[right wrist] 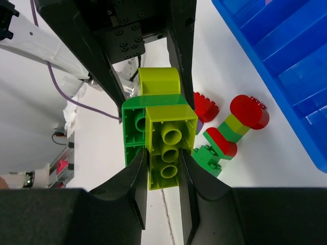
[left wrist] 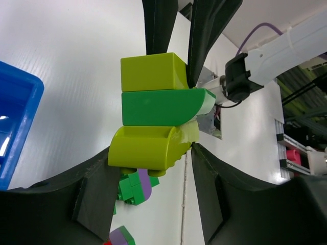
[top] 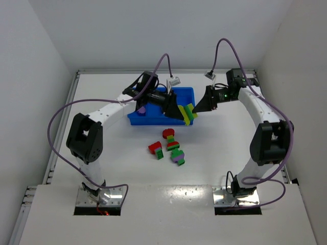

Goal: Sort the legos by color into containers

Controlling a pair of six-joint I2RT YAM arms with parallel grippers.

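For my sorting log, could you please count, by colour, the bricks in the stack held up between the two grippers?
Yellow-green bricks: 2
Green bricks: 1
Total in the stack: 3

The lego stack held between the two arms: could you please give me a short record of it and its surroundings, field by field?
held stack: three joined bricks, yellow-green, green, yellow-green
left end effector: closing on one yellow-green end brick
right end effector: shut on the opposite yellow-green end brick
stack position: in the air near the right end of the blue tray
tray contents: one purple brick visible
loose legos: mixed-colour stacks of red, green, yellow-green and purple on the table, in front of the tray
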